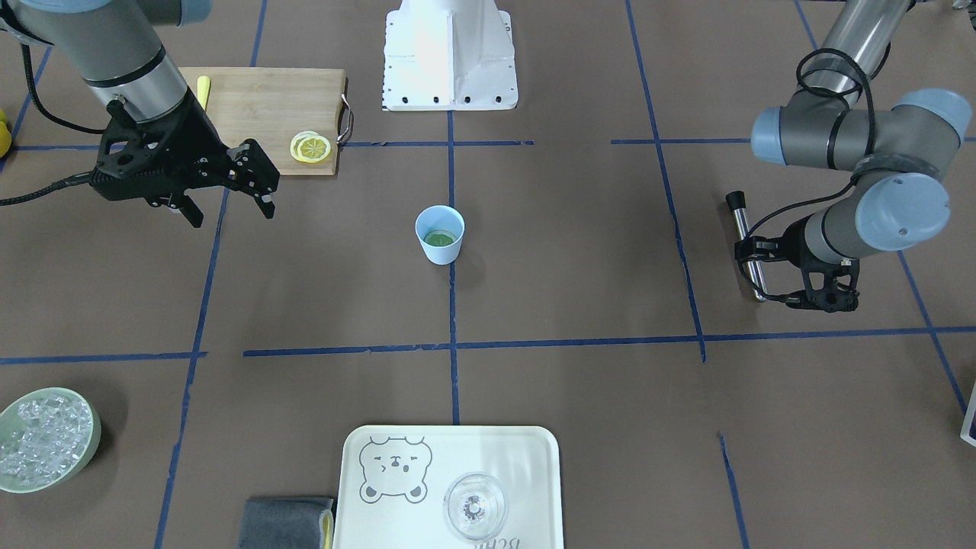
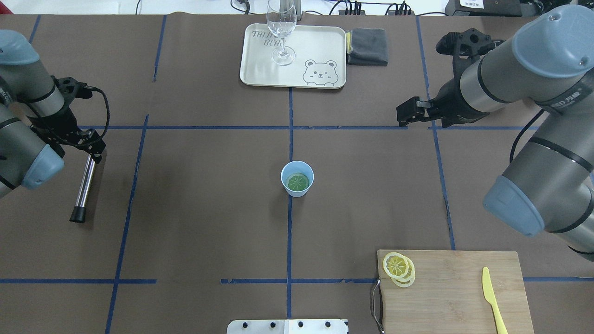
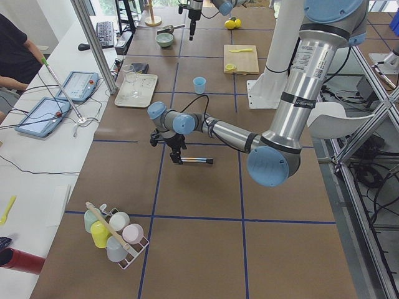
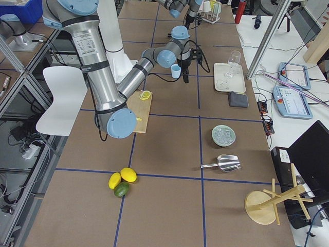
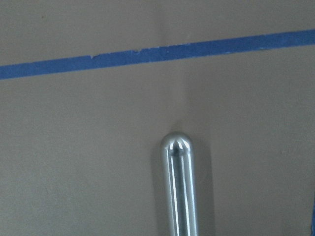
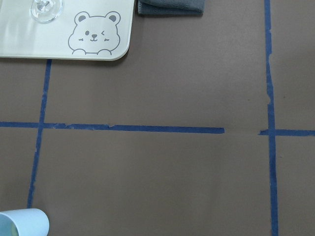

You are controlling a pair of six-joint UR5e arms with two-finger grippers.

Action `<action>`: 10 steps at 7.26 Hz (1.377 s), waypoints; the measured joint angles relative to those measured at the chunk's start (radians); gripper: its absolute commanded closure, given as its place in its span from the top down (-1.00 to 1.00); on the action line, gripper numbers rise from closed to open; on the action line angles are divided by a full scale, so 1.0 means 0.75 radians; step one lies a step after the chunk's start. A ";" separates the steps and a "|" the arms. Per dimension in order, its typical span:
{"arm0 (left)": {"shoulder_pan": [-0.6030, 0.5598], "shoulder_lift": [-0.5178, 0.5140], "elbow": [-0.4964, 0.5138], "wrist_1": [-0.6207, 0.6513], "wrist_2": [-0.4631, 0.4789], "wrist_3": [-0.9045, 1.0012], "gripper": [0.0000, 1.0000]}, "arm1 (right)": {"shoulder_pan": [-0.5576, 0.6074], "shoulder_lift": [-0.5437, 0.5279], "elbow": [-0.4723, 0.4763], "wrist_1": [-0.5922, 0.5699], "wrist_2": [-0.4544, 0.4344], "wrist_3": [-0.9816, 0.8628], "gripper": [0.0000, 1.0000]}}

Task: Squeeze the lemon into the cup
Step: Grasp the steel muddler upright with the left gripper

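Note:
Two stacked lemon slices (image 1: 311,147) (image 2: 397,265) lie on a corner of the wooden cutting board (image 2: 455,287). The light blue cup (image 1: 440,234) (image 2: 297,178) stands mid-table with a green slice inside, and its rim shows in the right wrist view (image 6: 22,223). My right gripper (image 1: 230,207) hovers open and empty beside the board, apart from lemon and cup. My left gripper (image 1: 753,255) (image 2: 93,150) sits low over a metal rod (image 1: 743,229) (image 5: 179,187) that lies on the table, its fingers either side of the rod with a gap, so it looks open.
A yellow toy knife (image 2: 492,292) lies on the board. At the operators' side are a bear-print tray (image 2: 260,69) with a stemmed glass (image 2: 281,32), a grey cloth (image 2: 367,45) and a green bowl of ice (image 1: 46,438). The white robot base (image 1: 450,57) stands at my edge.

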 measured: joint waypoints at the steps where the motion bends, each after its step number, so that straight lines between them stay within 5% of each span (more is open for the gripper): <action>1: 0.007 -0.012 0.021 -0.001 -0.001 -0.003 1.00 | 0.002 0.001 0.000 0.000 0.000 0.000 1.00; 7: 0.013 -0.004 0.088 -0.077 -0.011 -0.042 0.98 | 0.012 0.006 0.001 0.000 0.007 0.000 1.00; 9: 0.013 -0.004 0.093 -0.086 -0.013 -0.045 0.24 | 0.014 0.006 0.006 0.000 0.010 -0.001 1.00; 10: 0.013 -0.005 0.094 -0.087 -0.013 -0.047 0.04 | 0.016 0.006 0.007 0.000 0.013 -0.001 1.00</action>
